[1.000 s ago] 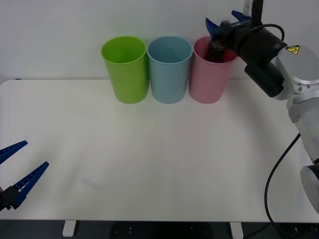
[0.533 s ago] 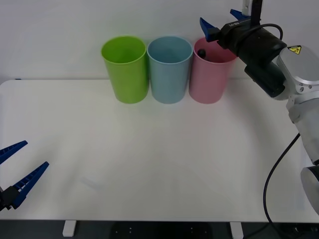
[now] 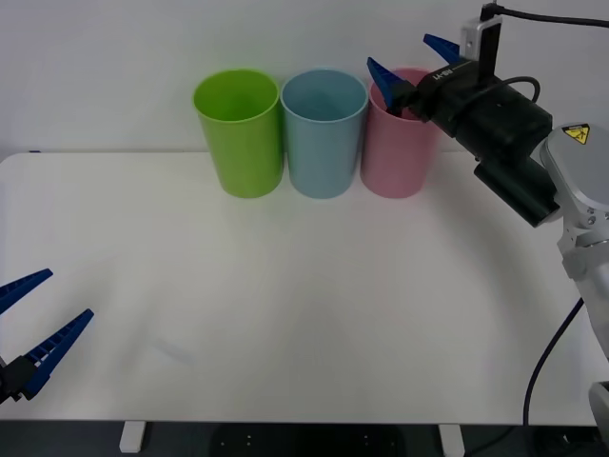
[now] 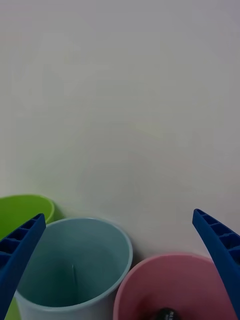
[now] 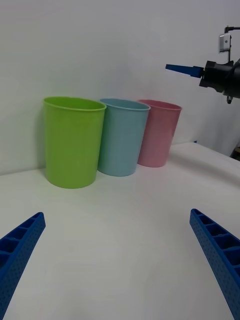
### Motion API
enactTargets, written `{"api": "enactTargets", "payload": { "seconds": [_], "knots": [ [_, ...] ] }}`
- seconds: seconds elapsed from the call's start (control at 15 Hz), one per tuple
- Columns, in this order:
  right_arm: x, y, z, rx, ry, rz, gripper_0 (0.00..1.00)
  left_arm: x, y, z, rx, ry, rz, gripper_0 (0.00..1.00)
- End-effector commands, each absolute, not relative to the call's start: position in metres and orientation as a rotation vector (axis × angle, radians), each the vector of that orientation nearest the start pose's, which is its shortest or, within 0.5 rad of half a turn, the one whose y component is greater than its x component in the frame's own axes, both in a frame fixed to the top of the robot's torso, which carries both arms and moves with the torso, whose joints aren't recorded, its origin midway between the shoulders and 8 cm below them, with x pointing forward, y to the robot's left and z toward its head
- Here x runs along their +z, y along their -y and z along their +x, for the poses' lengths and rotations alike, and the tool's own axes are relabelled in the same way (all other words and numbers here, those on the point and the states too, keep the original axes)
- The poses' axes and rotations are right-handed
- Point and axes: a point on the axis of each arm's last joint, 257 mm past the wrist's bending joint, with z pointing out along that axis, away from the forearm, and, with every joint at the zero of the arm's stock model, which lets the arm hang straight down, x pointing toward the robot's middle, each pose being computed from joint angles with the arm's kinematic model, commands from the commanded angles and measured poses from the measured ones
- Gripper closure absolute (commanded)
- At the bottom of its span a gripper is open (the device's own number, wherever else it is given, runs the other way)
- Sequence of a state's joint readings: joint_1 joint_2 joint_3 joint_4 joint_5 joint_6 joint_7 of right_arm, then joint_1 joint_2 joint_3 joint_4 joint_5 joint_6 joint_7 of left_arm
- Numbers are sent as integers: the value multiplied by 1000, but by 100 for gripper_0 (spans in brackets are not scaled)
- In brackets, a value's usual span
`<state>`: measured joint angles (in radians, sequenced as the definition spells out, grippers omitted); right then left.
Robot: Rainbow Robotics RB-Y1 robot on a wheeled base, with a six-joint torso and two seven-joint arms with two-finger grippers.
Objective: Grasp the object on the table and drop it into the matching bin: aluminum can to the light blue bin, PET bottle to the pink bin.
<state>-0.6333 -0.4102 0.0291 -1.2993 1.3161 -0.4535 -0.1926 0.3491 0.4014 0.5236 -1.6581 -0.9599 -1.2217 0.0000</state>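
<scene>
While my right pincer (image 3: 409,65) hangs spread and empty above the pink bin (image 3: 400,143) at upper right, wrist camera catches the PET bottle (image 4: 166,314) cap inside, left pincer (image 3: 29,328) spread, lower left over the tabletop (image 3: 304,305).

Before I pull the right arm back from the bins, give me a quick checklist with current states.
1. Right gripper open and empty above the pink bin: ok.
2. PET bottle released: ok, a dark cap shows low inside the pink bin in the right wrist view.
3. Bottle resting fully at the bottom: cannot tell, just the cap is visible.
4. Light blue bin and lime green bin upright, side by side: ok.
5. Left gripper open, parked at the table's near left edge, out of the way: ok.
</scene>
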Motion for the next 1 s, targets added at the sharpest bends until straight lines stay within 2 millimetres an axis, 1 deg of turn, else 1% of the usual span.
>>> {"api": "enactTargets", "payload": {
  "seconds": [0.07, 0.2, 0.27, 0.4, 0.73, 1.0],
  "knots": [
    [-3, 137, 618, 445, -1266, -512, 0, -169, -330, 342, -567, -1441, 465, 0],
    [-10, 138, 601, 466, -1264, -530, 0, -169, -330, 342, -567, -1441, 465, 0],
    [-14, 138, 589, 478, -1261, -542, 0, -169, -330, 342, -567, -1441, 465, 0],
    [-27, 140, 571, 505, -1273, -563, 0, -169, -330, 342, -567, -1441, 465, 0],
    [-58, 156, 525, 578, -1302, -631, 0, -169, -330, 342, -567, -1441, 465, 0],
    [-89, 176, 490, 608, -1347, -651, 0, -169, -330, 342, -567, -1441, 465, 0]
  ]
}}
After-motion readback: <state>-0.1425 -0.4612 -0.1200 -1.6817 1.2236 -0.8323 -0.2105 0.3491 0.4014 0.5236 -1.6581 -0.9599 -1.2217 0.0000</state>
